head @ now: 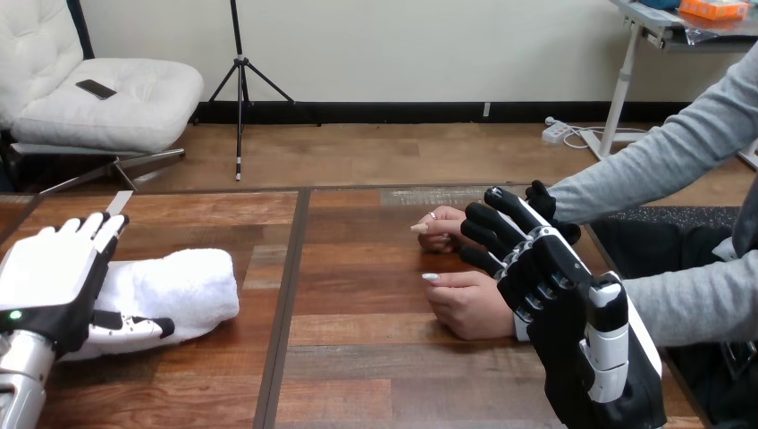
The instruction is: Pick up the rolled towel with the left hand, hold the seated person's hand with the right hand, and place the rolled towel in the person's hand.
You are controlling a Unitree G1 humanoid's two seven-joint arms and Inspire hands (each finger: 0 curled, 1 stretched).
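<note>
One rolled towel lies at the left of the surface. Our left hand rests against it, fingers straight, presumably preparing a grasp. Our right hand, fingers spread and uncurled, hangs beside the person's near hand and far hand, likely ready to support one.

No lettering, number, label or sign can be read. The rolled towel is seen as plain white and the table as bare wood. Nothing legible is carried on the left hand or the right hand.
</note>
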